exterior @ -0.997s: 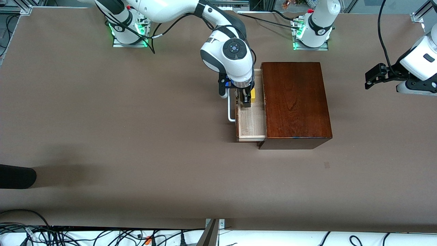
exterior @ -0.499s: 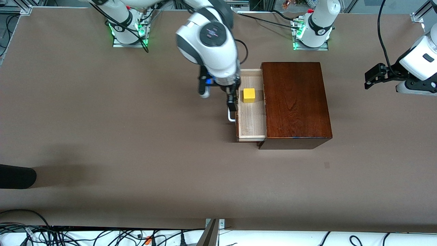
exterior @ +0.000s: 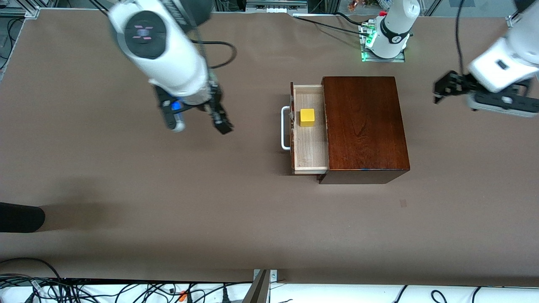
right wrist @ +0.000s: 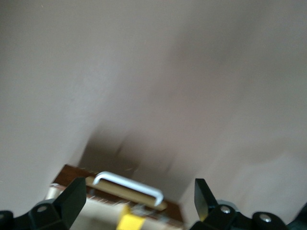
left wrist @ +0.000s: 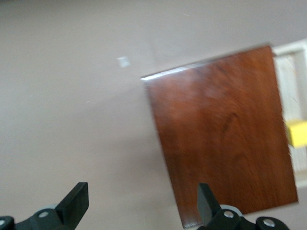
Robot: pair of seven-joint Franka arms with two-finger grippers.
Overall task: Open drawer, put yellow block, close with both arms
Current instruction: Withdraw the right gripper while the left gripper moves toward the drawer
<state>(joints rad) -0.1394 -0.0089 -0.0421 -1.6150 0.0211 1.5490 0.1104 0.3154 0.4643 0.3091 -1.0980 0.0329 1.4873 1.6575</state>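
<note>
The drawer (exterior: 311,147) stands pulled out of the dark wooden box (exterior: 362,126), its white handle (exterior: 285,128) toward the right arm's end. The yellow block (exterior: 307,117) rests on the drawer floor, free of any gripper. My right gripper (exterior: 217,118) hangs open and empty above bare table, well off from the handle toward the right arm's end. Its wrist view shows the handle (right wrist: 128,184) and the yellow block (right wrist: 130,223) between the spread fingers of my right gripper (right wrist: 139,199). My left gripper (exterior: 446,86) hovers beside the box at the left arm's end. In its wrist view my left gripper (left wrist: 142,206) is open, with the box (left wrist: 225,134) below.
A black rounded object (exterior: 21,216) pokes in at the table edge at the right arm's end, nearer the front camera. Cables (exterior: 126,290) lie along the table's front edge. A small mark (exterior: 403,203) sits on the brown table surface nearer the camera than the box.
My right gripper rose out of the drawer and swung far toward the right arm's end, leaving the yellow block inside. My left arm shifted a little toward the box.
</note>
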